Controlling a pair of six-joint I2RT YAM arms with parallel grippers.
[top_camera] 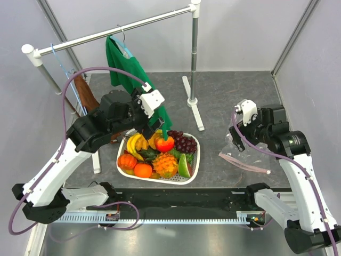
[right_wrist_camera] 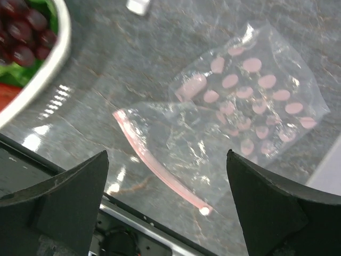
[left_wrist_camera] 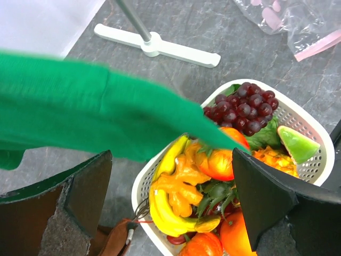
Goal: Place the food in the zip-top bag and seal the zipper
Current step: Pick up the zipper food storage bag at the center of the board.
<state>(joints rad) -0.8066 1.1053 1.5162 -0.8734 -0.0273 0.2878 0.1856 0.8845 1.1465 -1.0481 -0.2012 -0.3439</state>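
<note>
Gaping jaws over food [top_camera: 165, 162], zip-top bag [right_wrist_camera: 240, 112]

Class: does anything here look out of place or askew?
The green cloth garment hanging from the metal rail trails down over the white perforated basket of glossy toy fruit, partly blocking the left wrist view.

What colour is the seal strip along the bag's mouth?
Pale pink. The zipper on the clear zip-top bag shows best in the right wrist view.
</note>
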